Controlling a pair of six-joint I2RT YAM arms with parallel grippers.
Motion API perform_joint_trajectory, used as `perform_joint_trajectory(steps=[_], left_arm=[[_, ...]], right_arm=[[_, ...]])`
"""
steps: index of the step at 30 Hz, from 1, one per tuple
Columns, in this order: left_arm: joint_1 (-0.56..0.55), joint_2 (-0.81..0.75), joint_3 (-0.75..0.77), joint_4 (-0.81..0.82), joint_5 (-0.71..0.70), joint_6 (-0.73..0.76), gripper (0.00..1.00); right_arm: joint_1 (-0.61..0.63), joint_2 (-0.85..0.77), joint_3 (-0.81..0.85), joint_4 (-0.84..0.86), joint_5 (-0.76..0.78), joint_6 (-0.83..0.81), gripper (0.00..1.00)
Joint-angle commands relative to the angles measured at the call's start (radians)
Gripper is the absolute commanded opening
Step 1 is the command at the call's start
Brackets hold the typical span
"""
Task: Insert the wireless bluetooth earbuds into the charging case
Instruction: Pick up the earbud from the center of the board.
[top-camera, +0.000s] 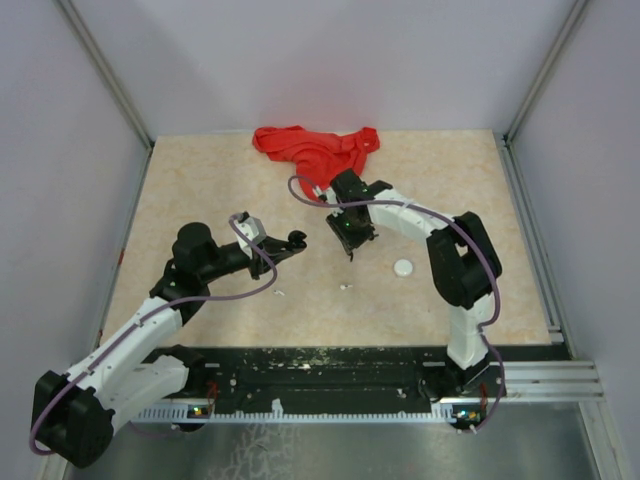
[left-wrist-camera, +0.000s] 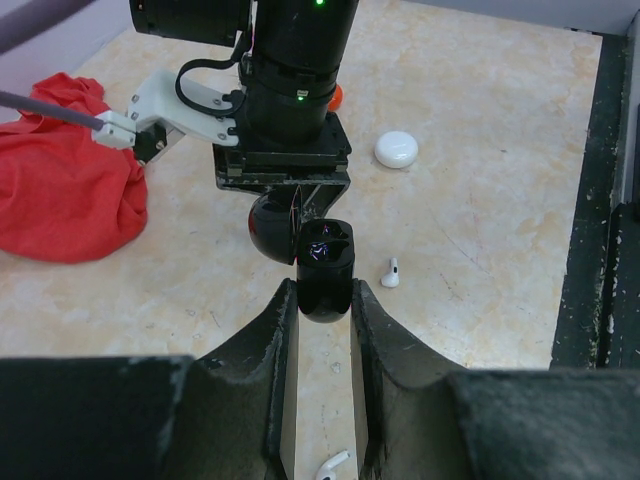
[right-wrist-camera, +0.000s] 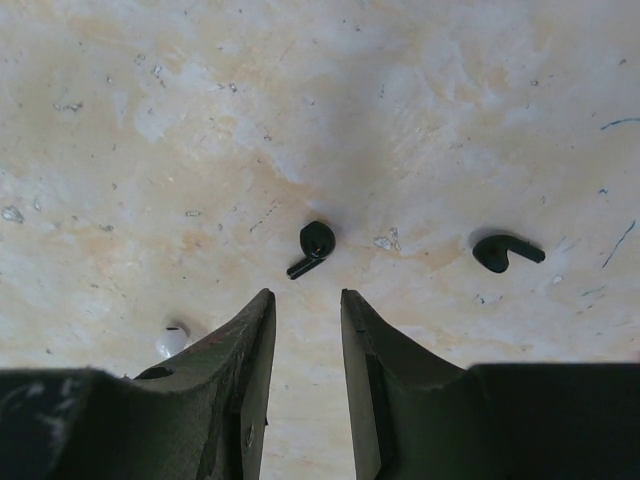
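My left gripper (left-wrist-camera: 325, 293) is shut on an open black charging case (left-wrist-camera: 326, 262), held off the table with its lid (left-wrist-camera: 270, 226) swung to the left. In the top view that gripper (top-camera: 295, 240) sits at mid table. Facing it and pointing down at the table is my right gripper (top-camera: 352, 244). In the right wrist view the right gripper (right-wrist-camera: 305, 296) stands open and empty. A black earbud (right-wrist-camera: 315, 246) lies just beyond its fingertips, and a second black earbud (right-wrist-camera: 505, 252) is to the right. White earbuds (left-wrist-camera: 390, 272) (left-wrist-camera: 334, 465) lie on the table under and beside the case.
A red cloth (top-camera: 316, 148) is bunched at the back of the table. A closed white case (top-camera: 403, 267) rests right of centre, close to the right arm. Another white earbud (right-wrist-camera: 172, 340) shows by the right gripper's left finger. Grey walls stand on three sides.
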Motion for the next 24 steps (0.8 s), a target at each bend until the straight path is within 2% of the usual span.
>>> perform_joint_trajectory(steps=[1, 11, 24], left_arm=[[-0.006, -0.005, 0.005, 0.03, 0.02, -0.006, 0.01], [-0.007, -0.005, 0.004, 0.03, 0.021, -0.003, 0.01], [-0.01, -0.003, 0.004, 0.031, 0.028, -0.003, 0.01]], right_arm=[[0.024, 0.018, 0.04, -0.009, 0.023, -0.15, 0.33], [0.039, 0.07, 0.072, 0.007, 0.008, -0.244, 0.33], [0.039, 0.106, 0.055, 0.031, 0.027, -0.265, 0.28]])
